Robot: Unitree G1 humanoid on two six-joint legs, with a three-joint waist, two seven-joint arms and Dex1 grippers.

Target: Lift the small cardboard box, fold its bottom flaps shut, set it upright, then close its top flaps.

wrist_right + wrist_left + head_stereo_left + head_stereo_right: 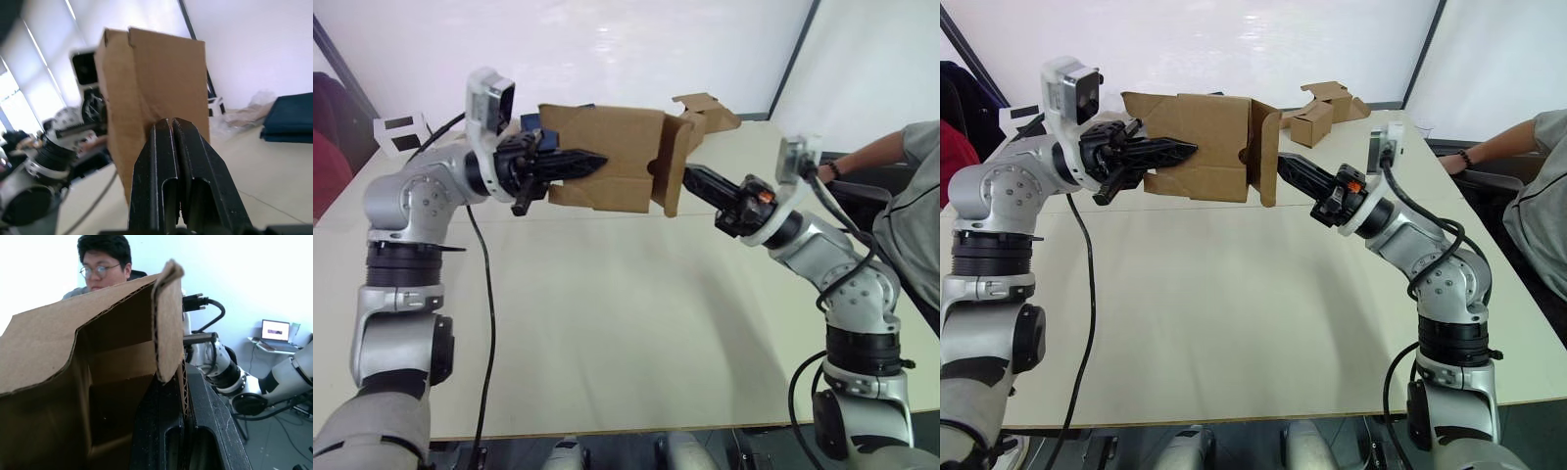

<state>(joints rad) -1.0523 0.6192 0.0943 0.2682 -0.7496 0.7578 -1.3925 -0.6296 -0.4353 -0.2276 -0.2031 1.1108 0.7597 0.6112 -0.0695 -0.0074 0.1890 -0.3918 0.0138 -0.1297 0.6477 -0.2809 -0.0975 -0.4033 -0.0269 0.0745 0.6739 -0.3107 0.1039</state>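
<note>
The small cardboard box (607, 157) hangs on its side above the table, between my two arms. My left gripper (582, 162) is shut on its near wall, and the corrugated edge (183, 382) sits between the black fingers. A hinged flap (671, 166) stands across the box's right end. My right gripper (690, 176) is shut, with its fingertips (172, 122) pressed against that flap from the right. At the left end, flaps (558, 117) stick outward. Whether each end is the bottom flaps or the top flaps, I cannot tell.
A second open cardboard box (1317, 113) stands at the back right of the pale table (626, 323). A person's arm (881, 152) rests at the table's right edge. A white block (399, 132) and a blue item (530, 122) lie at the far left.
</note>
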